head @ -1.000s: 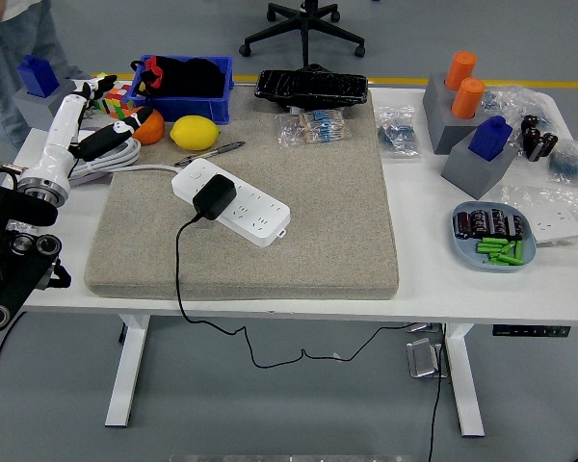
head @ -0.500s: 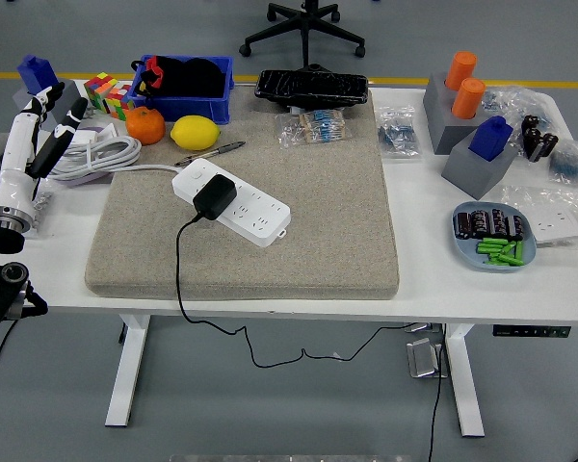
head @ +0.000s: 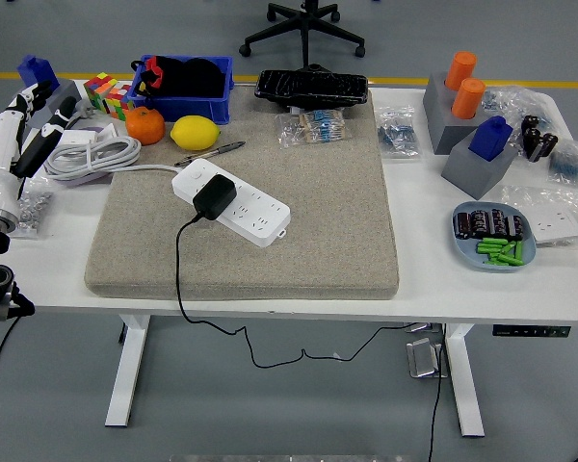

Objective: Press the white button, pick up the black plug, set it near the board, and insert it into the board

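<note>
On the beige felt mat (head: 299,207) we see the white power strip board (head: 233,203), lying at an angle, and the black plug (head: 213,197) sits pushed into it near its far-left end. The black cord (head: 180,279) of the plug runs toward us over the near edge of the mat and hangs down under the white table (head: 433,279).

Around the board there are many other things. Just behind it lie a yellow lemon (head: 195,132), an orange fruit (head: 145,124) and a pen (head: 210,151). The blue plastic bin (head: 181,88) with dark items stands farther back, and a black keyboard wrapped in plastic (head: 311,87) is to its right. A coiled white cable (head: 89,157) lies left of the mat. On the right side, well apart from the board, we see grey blocks with orange cylinders (head: 455,96) and a blue plate with green and black small parts (head: 494,237).

The robot left hand (head: 34,130) is at the far left edge of the table, beside the coiled cable. Its fingers seem relaxed and hold nothing, but they are small and the arm is partly cut off by the edge. Nothing covers the board.
</note>
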Tool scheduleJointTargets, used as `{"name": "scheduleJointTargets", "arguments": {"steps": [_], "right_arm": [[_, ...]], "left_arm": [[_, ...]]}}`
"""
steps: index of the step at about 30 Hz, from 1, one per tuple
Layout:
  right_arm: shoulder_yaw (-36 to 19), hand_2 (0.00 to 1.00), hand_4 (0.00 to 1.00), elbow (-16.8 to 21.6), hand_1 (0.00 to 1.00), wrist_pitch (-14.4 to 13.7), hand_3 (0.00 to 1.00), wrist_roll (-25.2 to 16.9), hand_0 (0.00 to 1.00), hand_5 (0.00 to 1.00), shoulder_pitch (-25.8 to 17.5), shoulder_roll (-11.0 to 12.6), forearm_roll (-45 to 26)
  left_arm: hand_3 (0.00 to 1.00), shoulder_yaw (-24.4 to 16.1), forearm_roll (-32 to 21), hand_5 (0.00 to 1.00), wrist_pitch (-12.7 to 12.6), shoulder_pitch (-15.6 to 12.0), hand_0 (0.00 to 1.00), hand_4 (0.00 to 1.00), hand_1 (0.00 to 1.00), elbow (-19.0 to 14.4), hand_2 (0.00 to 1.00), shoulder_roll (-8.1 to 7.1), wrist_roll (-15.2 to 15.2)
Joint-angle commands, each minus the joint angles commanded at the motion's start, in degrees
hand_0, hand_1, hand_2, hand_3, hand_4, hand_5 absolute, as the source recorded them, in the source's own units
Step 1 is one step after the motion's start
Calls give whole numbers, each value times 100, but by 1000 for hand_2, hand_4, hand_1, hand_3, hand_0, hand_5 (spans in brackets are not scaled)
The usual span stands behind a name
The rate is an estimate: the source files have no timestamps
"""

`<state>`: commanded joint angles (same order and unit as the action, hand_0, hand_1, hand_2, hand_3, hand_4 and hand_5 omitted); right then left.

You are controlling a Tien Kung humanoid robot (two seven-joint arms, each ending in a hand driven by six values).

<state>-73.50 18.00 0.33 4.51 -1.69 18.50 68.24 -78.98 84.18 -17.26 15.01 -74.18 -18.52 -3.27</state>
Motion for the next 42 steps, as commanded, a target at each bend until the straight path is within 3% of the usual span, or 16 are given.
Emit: {"name": "scheduleJointTargets", "arguments": {"steps": [8,19,42], "right_arm": [[122,692,780,-2,699,18,649,20,808,413,25,-7,13],[199,696,782,-14,700,20,650,71,812,423,41,22,52],[-745,698,779,-109,703,88,650,163,811,433,-141,-255,437]], "left_arm": [[884,-93,30,860,17,-87,964,882,912,-50,891,-88,43],[875,-82,45,855,34,-159,962,881,904,-118,887,-86,85],[858,-205,137,845,139,-501,961,875,894,-197,882,-7,252]]}}
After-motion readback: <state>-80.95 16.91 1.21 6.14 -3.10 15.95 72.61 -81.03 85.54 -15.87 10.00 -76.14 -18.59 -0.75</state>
